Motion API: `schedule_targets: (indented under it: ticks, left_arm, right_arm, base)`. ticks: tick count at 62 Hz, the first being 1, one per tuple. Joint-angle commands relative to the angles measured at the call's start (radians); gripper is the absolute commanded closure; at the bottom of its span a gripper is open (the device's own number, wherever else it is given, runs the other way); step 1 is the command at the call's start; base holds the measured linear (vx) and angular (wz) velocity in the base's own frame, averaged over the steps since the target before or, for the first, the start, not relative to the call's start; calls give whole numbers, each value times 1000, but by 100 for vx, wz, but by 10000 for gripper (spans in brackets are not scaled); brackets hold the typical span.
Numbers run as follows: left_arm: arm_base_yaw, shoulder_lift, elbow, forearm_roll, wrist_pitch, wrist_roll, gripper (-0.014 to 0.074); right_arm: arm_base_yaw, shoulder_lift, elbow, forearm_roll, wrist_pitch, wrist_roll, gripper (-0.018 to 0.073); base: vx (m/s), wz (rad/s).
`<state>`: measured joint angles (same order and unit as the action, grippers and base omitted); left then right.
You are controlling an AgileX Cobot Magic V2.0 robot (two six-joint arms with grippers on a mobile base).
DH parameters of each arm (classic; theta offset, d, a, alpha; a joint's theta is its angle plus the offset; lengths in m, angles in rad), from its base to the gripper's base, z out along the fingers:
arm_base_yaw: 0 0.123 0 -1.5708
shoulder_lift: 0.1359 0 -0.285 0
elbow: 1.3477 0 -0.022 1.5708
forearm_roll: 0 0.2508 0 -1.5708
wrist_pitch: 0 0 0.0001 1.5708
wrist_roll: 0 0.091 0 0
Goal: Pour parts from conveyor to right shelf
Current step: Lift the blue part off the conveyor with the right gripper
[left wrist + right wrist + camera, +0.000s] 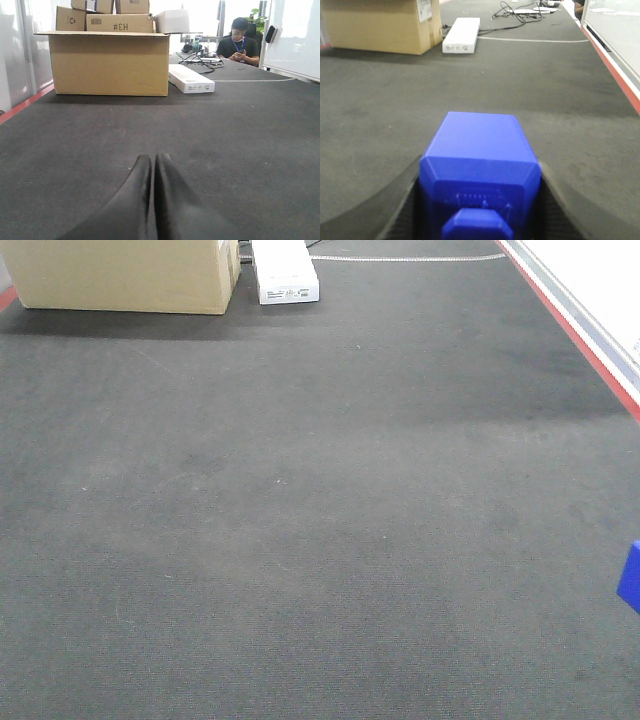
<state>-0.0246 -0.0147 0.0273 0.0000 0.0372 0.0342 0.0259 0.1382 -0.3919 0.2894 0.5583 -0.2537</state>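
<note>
The part, a bright-blue boxy block with a small square nub on its near end, sits between the two dark fingers of my right gripper, which is shut on it well above the conveyor. A corner of the block shows at the right edge of the front view. My left gripper is well above the dark grey conveyor belt, its fingers pressed together with nothing between them. The right shelf is out of view.
An open cardboard box stands at the belt's far left, smaller boxes stacked behind it. A flat white box lies beside it. Cables and a seated person are at the far end. A red strip edges the right side.
</note>
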Motion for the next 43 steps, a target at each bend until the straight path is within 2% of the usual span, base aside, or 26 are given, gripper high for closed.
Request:
schedule_targets:
  ticks: [1, 43]
  left_arm:
    - [-1, -13, 31, -6, -77, -9, 602]
    - [-1, -13, 31, -6, -77, -9, 602]
  right_arm:
    - [0, 12, -24, -8, -71, -7, 564]
    - [0, 12, -24, -6, -72, -7, 564]
  base:
    - [0, 0]
    - [0, 0]
